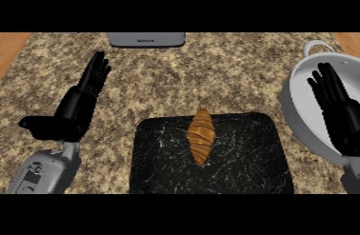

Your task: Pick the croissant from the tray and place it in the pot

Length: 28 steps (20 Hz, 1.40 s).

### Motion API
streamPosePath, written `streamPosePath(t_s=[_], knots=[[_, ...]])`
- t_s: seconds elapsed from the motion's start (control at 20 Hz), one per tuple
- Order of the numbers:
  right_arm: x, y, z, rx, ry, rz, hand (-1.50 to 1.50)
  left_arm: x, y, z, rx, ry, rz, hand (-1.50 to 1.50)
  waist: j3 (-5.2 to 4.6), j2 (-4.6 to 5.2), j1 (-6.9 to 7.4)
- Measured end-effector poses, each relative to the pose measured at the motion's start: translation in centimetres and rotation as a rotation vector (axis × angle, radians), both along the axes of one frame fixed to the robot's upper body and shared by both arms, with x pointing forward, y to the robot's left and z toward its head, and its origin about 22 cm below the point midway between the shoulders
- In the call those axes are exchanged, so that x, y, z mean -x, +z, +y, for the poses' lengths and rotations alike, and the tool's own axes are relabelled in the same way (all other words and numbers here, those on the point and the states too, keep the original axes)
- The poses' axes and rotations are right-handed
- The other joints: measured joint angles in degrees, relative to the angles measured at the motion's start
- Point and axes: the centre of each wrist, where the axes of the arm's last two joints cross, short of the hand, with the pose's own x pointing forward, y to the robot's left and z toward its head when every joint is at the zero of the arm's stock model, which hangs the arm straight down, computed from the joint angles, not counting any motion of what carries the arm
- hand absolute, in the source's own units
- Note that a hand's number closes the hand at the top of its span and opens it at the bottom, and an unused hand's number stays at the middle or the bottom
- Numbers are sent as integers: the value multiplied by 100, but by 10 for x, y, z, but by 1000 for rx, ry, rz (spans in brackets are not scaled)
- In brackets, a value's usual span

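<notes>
A golden-brown croissant (201, 136) lies lengthwise on the black marbled tray (243, 162) at the lower middle of the counter. The grey pot (294, 89) with a looped handle sits at the right edge. My right hand (339, 110) hovers over the pot's inside, fingers straight and open, to the right of the tray and apart from the croissant. My left hand (79, 103) is open at the left, fingers pointing up, well away from the tray and holding nothing.
A grey appliance (146, 39) stands at the counter's far edge, top middle. Speckled granite counter (211, 82) stretches between the tray and that appliance. Wooden strips show at both upper corners.
</notes>
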Motion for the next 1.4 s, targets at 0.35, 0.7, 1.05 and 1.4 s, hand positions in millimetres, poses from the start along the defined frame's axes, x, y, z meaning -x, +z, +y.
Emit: streamPosePath(t_s=[0.35, 0.7, 1.05, 1.4], knots=[[-43, 13, 12, 162, 120, -146, 150, -2, 7, 27, 6, 160, 54, 0, -145, 38, 235], [-65, -38, 34, 285, 126, -266, -150, -2, 9, 45, 54, 253, 141, 0, -132, 44, 140], [-72, -6, 47, 337, 282, -342, -150, 2, 9, 61, 61, 287, 165, 0, -136, 1, -18], [-69, 36, 75, 602, 530, -138, -150, 5, 3, 63, 58, 299, 173, 0, -151, -32, -43]])
